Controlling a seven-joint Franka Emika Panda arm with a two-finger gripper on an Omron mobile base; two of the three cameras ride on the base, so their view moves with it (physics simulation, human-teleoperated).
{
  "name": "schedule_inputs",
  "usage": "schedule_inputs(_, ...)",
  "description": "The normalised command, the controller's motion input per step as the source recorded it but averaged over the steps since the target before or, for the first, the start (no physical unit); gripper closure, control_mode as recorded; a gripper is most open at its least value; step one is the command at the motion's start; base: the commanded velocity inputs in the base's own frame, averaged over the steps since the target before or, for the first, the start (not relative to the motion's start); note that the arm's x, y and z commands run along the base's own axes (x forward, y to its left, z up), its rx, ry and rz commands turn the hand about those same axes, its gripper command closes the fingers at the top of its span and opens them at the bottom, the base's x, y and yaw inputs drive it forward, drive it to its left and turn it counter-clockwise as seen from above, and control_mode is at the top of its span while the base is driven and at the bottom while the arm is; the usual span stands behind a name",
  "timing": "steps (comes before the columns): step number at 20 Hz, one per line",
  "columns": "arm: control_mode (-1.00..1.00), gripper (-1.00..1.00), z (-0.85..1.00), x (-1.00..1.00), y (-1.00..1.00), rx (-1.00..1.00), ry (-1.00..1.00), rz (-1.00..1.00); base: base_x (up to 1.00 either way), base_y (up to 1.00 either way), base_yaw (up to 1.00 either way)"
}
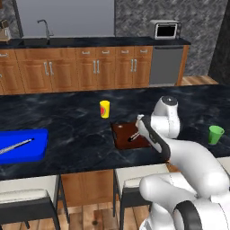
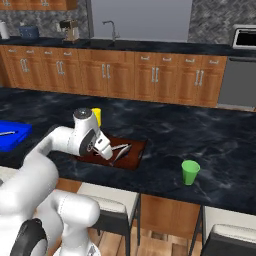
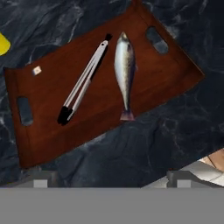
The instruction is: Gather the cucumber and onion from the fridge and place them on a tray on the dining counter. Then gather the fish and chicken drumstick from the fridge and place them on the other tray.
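Note:
A silver fish (image 3: 124, 70) lies on the dark reddish-brown other tray (image 3: 48, 131), beside a pair of silver tongs (image 3: 85, 81). My gripper (image 3: 112, 180) hangs open just above this tray's near edge, with nothing between its fingers; it also shows over the tray (image 2: 135, 150) from the right base. The bright blue tray (image 1: 27, 150) sits at the left end of the dining counter (image 1: 67, 119) with a thin silver tool on it. The fridge, cucumber, onion and chicken drumstick are out of view.
A yellow cup (image 1: 104, 109) stands just behind the brown tray. A green cup (image 1: 216, 134) stands to the right near the counter's front edge. Stools (image 1: 134, 179) are tucked under the front edge. The wall counter with sink (image 1: 42, 29) is far behind.

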Motion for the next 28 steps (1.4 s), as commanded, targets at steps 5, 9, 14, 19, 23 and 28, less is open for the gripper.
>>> schedule_inputs(5, -1.00, -1.00, 0.45, -0.72, 0.42, 0.00, 0.00, 0.10, 0.00, 0.00, 0.00)
schedule_inputs(9, -1.00, -1.00, 0.21, -0.71, 0.37, 0.00, -0.01, 0.23, 0.00, 0.00, 0.00)
schedule_inputs(14, -1.00, -1.00, 0.24, -0.70, 0.27, -0.01, -0.07, 0.30, 0.00, 0.00, 0.00)
schedule_inputs(19, -1.00, -1.00, 0.48, -0.68, 0.26, -0.08, -0.10, 0.29, 0.00, 0.00, 0.00)
schedule_inputs(23, -1.00, -1.00, 0.53, -0.83, 0.14, -0.10, -0.12, 0.21, 0.00, 0.00, 0.00)
schedule_inputs(28, -1.00, -1.00, 0.11, -0.70, 0.02, -0.02, -0.08, 0.06, 0.00, 0.00, 0.00)
